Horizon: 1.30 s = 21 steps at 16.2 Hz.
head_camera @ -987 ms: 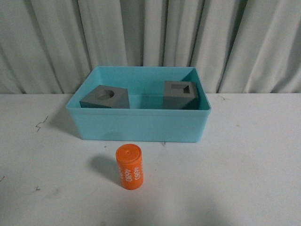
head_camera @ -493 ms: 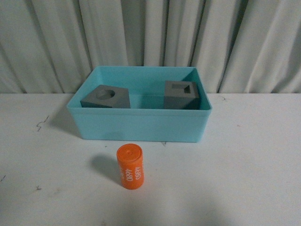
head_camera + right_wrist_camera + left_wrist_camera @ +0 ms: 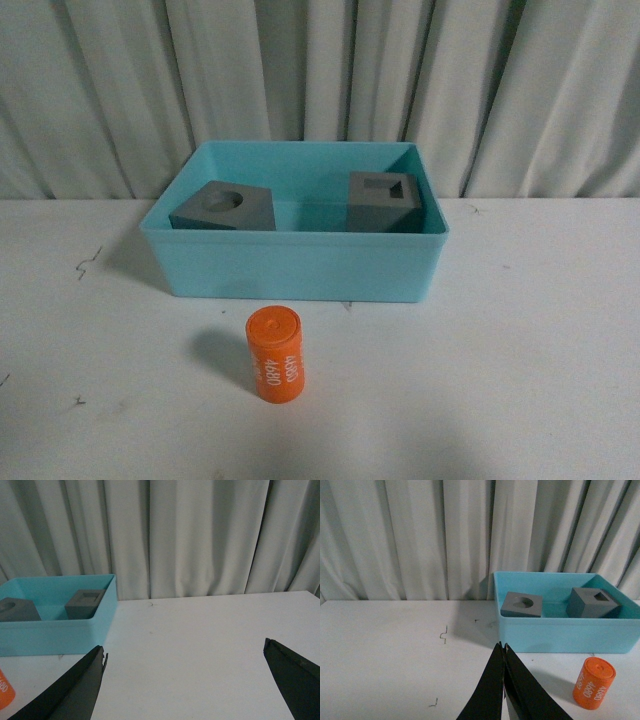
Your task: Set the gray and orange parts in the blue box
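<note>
The blue box (image 3: pixel 296 264) stands on the white table before the curtain. Inside it sit two gray cubes: one with a round recess (image 3: pixel 224 207) at the left, one with a rectangular recess (image 3: pixel 383 200) at the right. The orange cylinder (image 3: pixel 275 354) with white digits stands upright on the table in front of the box. Neither arm shows in the front view. In the left wrist view my left gripper (image 3: pixel 502 645) is shut on nothing, above bare table, left of the cylinder (image 3: pixel 594 683) and short of the box (image 3: pixel 565 629). My right gripper (image 3: pixel 185 647) is open and empty, with the box (image 3: pixel 55 630) off to one side.
A pleated pale curtain (image 3: pixel 320 80) closes off the back of the table. Small dark marks (image 3: pixel 88 264) dot the table's left part. White tabletop (image 3: pixel 210 630) stretches to the right of the box.
</note>
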Available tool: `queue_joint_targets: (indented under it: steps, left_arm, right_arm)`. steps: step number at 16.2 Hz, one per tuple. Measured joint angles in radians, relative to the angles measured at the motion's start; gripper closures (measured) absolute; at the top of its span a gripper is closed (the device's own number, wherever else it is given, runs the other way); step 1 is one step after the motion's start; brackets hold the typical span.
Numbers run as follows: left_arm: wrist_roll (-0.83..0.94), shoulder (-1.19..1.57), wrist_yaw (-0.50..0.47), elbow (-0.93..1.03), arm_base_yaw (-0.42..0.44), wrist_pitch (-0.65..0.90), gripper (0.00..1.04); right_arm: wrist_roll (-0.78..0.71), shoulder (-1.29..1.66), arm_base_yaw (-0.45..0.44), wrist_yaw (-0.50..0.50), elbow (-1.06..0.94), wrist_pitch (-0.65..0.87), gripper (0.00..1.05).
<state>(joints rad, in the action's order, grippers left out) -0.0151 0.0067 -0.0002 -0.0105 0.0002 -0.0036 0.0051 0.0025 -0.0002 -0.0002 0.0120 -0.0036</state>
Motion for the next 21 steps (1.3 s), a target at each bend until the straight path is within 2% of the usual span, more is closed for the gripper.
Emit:
queue_joint_targets:
  steps: [2,3,4,6,7,11,13,15,16,17,18,19,20,21]
  left_arm:
    - [0.000,0.000,0.000,0.000,0.000,0.000,0.80]
    - [0.000,0.000,0.000,0.000,0.000,0.000,0.49]
    - [0.000,0.000,0.000,0.000,0.000,0.000,0.26]
    - [0.001,0.000,0.000,0.000,0.000,0.000,0.05]
    - [0.001,0.000,0.000,0.000,0.000,0.000,0.08]
    - [0.001,0.000,0.000,0.000,0.000,0.000,0.07]
    - [0.001,0.000,0.000,0.000,0.000,0.000,0.07]
    - [0.001,0.000,-0.002,0.000,0.000,0.000,0.07]
    - [0.001,0.000,0.002,0.000,0.000,0.000,0.07]
    - [0.001,0.000,0.000,0.000,0.000,0.000,0.07]
    - [0.001,0.000,0.000,0.000,0.000,0.000,0.07]
    - [0.001,0.000,0.000,0.000,0.000,0.000,0.07]
    - [0.001,0.000,0.000,0.000,0.000,0.000,0.07]
    - [0.001,0.000,0.001,0.000,0.000,-0.001,0.07]
  right_arm:
    - [0.000,0.000,0.000,0.000,0.000,0.000,0.06]
    - [0.000,0.000,0.000,0.000,0.000,0.000,0.06]
    - [0.000,0.000,0.000,0.000,0.000,0.000,0.06]
    - [0.000,0.000,0.000,0.000,0.000,0.000,0.06]
    - [0.000,0.000,0.000,0.000,0.000,0.000,0.06]
    - [0.003,0.004,0.001,0.005,0.002,-0.016,0.06]
    - [0.033,0.054,-0.001,0.041,0.052,-0.162,0.06]
    - [0.057,0.154,-0.019,0.040,0.092,-0.218,0.06]
    - [0.066,0.306,-0.081,0.008,0.138,-0.204,0.06]
    - [0.048,0.536,-0.194,-0.089,0.199,-0.034,0.06]
    - [-0.012,0.698,-0.227,-0.187,0.258,0.096,0.06]
    - [-0.087,0.865,-0.229,-0.278,0.339,0.195,0.06]
    - [-0.163,1.015,-0.212,-0.371,0.425,0.203,0.06]
    - [-0.269,1.155,-0.166,-0.463,0.499,0.121,0.06]
